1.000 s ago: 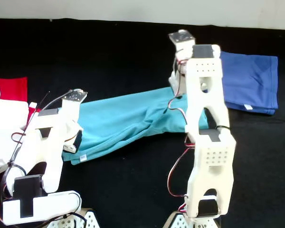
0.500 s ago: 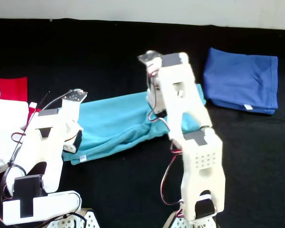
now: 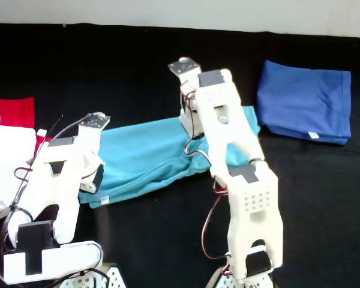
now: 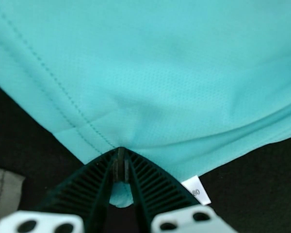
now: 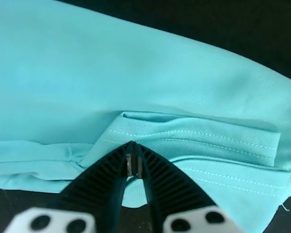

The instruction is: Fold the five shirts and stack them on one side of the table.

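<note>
Pinches with the left gripper (image 4: 120, 153) the near edge of the teal shirt (image 4: 160, 73), fingers pressed together on the stitched hem, close to a small white label (image 4: 196, 190). Holds this end low on the black table (image 3: 108, 66), at the near left corner of the cloth. Finds beside that arm, at the left edge, a white cloth (image 3: 3, 162), probably one of the shirts waiting, with a red shirt (image 3: 12, 111) just behind it; cannot tell whether these two are folded. Sees the teal shirt lying as a long band across the middle of the table, already doubled along its length. Grips with the right gripper (image 5: 133, 148) a folded hem toward the near edge of that band, fingers closed on the fabric as well. Notes farther back, at the right, a blue shirt (image 3: 306, 102) folded into a neat rectangle and apart from the teal one. Judges from this: one shirt done, one in the middle of its folding, at least two left, and a fifth not identified. Needs yet the short folds of the teal band, with no stack begun, as nothing lies upon the blue shirt.
</note>
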Controlling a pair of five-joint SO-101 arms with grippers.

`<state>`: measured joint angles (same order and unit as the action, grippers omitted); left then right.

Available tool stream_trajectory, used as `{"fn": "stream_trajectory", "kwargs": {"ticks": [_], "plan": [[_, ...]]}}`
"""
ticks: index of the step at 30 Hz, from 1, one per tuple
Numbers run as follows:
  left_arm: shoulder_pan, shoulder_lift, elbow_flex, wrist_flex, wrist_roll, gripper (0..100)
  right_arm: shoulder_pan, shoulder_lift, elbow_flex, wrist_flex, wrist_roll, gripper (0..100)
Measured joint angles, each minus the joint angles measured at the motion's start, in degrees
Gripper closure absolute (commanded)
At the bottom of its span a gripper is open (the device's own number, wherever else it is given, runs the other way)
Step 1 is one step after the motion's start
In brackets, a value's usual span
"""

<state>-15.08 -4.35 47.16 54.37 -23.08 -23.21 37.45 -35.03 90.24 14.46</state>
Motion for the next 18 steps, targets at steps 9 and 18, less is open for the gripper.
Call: {"fn": "stream_trajectory", "kwargs": {"ticks": [9, 18], "plan": [[0.00, -6.68, -2.29, 4.40, 2.99, 99, 2.73, -3.60, -8.97, 9.76, 0.00, 99.1], [-7.65, -15.82, -5.89, 9.41, 9.76, 80, 3.78, -11.78, -3.87, 9.93, 0.00, 99.1]]}}
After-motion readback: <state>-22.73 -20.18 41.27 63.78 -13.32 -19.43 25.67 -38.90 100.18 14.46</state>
